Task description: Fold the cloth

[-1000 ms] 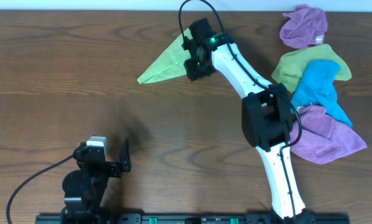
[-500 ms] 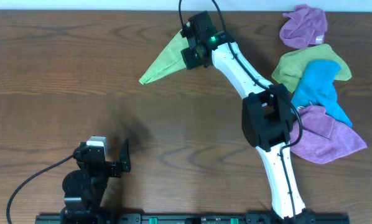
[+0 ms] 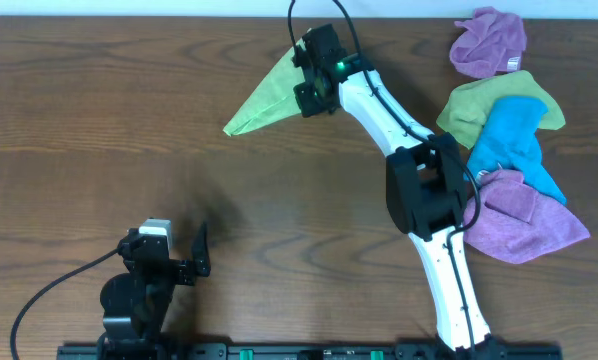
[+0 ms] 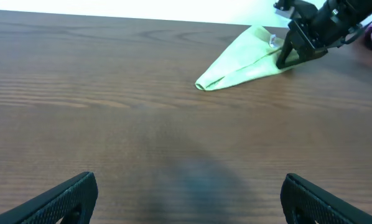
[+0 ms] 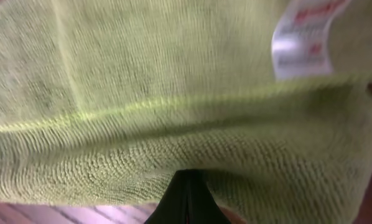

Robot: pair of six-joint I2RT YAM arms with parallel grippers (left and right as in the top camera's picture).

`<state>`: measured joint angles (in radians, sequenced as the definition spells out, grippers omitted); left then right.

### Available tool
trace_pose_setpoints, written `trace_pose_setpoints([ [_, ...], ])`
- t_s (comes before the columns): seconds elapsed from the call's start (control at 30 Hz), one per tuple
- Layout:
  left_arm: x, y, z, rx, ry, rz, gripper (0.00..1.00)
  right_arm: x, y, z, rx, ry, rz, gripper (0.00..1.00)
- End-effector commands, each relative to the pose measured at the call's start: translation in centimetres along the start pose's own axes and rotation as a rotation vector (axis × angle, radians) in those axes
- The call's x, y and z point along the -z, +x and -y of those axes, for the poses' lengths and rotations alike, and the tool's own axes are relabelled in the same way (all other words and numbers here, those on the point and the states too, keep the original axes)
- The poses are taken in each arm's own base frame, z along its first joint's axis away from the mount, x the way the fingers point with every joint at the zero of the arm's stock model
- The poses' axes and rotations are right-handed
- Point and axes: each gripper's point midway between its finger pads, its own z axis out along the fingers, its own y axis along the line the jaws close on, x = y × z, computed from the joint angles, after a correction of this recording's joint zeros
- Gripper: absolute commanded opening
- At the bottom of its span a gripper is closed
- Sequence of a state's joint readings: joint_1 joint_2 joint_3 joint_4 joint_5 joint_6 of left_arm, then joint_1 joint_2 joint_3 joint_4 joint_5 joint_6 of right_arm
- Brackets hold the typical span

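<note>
Cloth (image 3: 264,95) is lying bunched at the far side of the table (image 3: 99,150); right gripper (image 3: 314,92) is pinching its wide end; left gripper (image 4: 189,190) is gaping open. Pulling slowly and low is looking safest.

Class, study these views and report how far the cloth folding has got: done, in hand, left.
Done: the cloth lies doubled into a triangle, one layer over another. In hand: the right claw is shut on its wide end; the left claw hangs open, away from it. Left: probably another fold, then letting go.
</note>
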<state>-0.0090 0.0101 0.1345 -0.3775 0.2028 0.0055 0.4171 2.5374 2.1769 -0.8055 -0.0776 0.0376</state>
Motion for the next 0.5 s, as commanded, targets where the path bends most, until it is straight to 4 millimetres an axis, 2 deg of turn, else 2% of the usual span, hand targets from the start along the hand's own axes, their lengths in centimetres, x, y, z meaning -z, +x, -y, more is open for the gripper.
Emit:
trace_pose_setpoints([
  [0.0,-0.3,0.9,0.0,-0.015,0.005,-0.019,0.96,-0.6,1.1,0.1,-0.039,0.001,-0.048,0.01],
  [0.17,-0.3,0.9,0.0,-0.015,0.005,-0.019,0.95,0.4,3.8,-1.0,-0.061,-0.003,-0.162,0.01],
  [0.23,-0.3,0.9,0.0,-0.015,0.005,-0.019,0.95,1.7,3.4,-1.7,-0.048,-0.007,-0.155,0.01],
  [0.3,-0.3,0.9,0.0,-0.015,0.005,-0.019,0.95,3.4,1.9,-2.4,-0.031,-0.014,-0.099,0.01],
  [0.33,-0.3,0.9,0.0,-0.015,0.005,-0.019,0.95,4.4,0.7,-2.7,-0.019,-0.017,-0.051,0.09],
  [0.37,-0.3,0.9,0.0,-0.015,0.005,-0.019,0.95,4.9,-0.2,-2.7,-0.005,-0.016,-0.016,0.31],
  [0.4,-0.3,0.9,0.0,-0.015,0.005,-0.019,0.95,5.3,-1.2,-2.8,0.013,-0.018,0.022,0.45],
  [0.47,-0.3,0.9,0.0,-0.015,0.005,-0.019,0.95,5.6,-3.1,-2.8,0.035,-0.021,0.099,0.5],
])
